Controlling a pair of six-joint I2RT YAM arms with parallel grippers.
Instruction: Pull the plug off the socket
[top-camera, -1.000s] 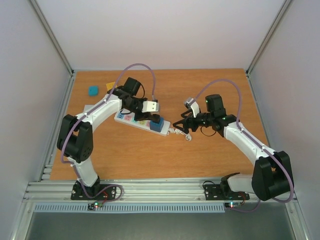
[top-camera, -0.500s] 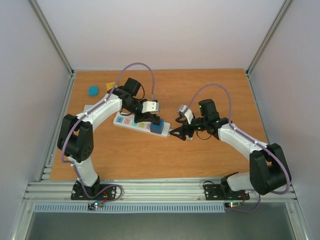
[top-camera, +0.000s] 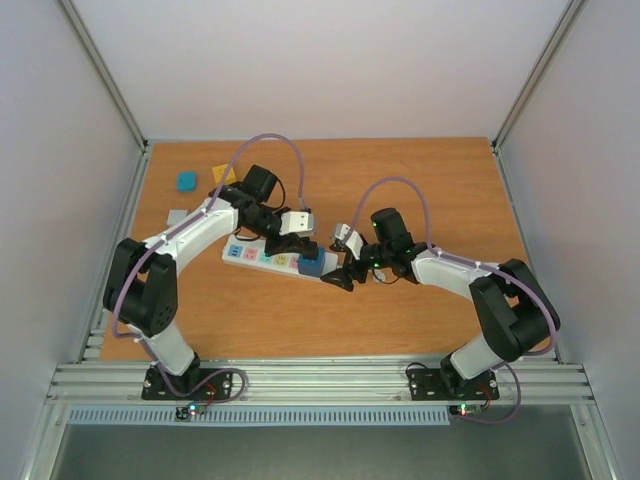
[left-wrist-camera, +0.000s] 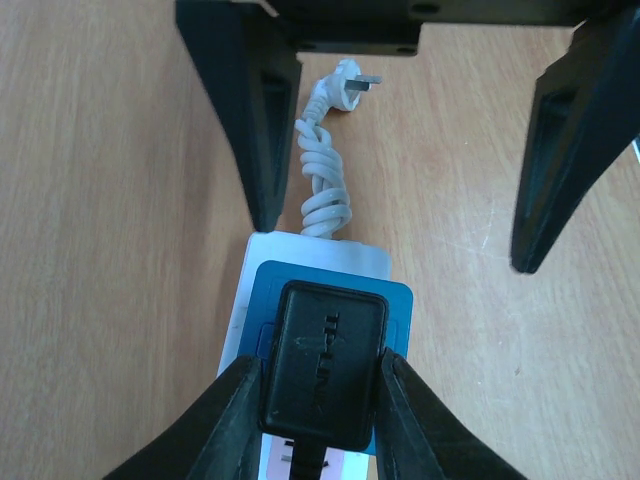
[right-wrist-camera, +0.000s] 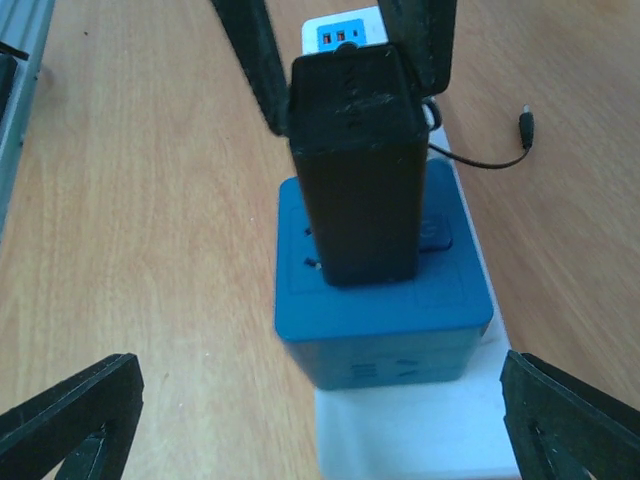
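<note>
The left gripper (left-wrist-camera: 322, 395) is closed down narrow on the black plug (right-wrist-camera: 360, 170), with one finger (left-wrist-camera: 232, 410) pressed flat to each side of it. The plug stands upright with its base against the top face of a blue adapter block (right-wrist-camera: 385, 310). That block sits on the end of the white power strip (top-camera: 262, 257), the end where the cord comes out.

The power strip lies flat on the wooden table (top-camera: 420, 180), a little left of the middle and slanted, with its coloured outlet faces up. Its white cord (left-wrist-camera: 322, 190) lies twisted in a short coil on the table just past that end.

The right gripper (right-wrist-camera: 320, 425) is low at the same end of the strip, jaws spread wide and holding nothing. Its fingers (right-wrist-camera: 75, 415) stand one to each side, well clear of the blue block. In the left wrist view one of them comes down close to the corner of the strip, but I cannot tell whether it touches

A thin black cable with a small round connector (right-wrist-camera: 525, 125) lies on the table beside the strip
</note>
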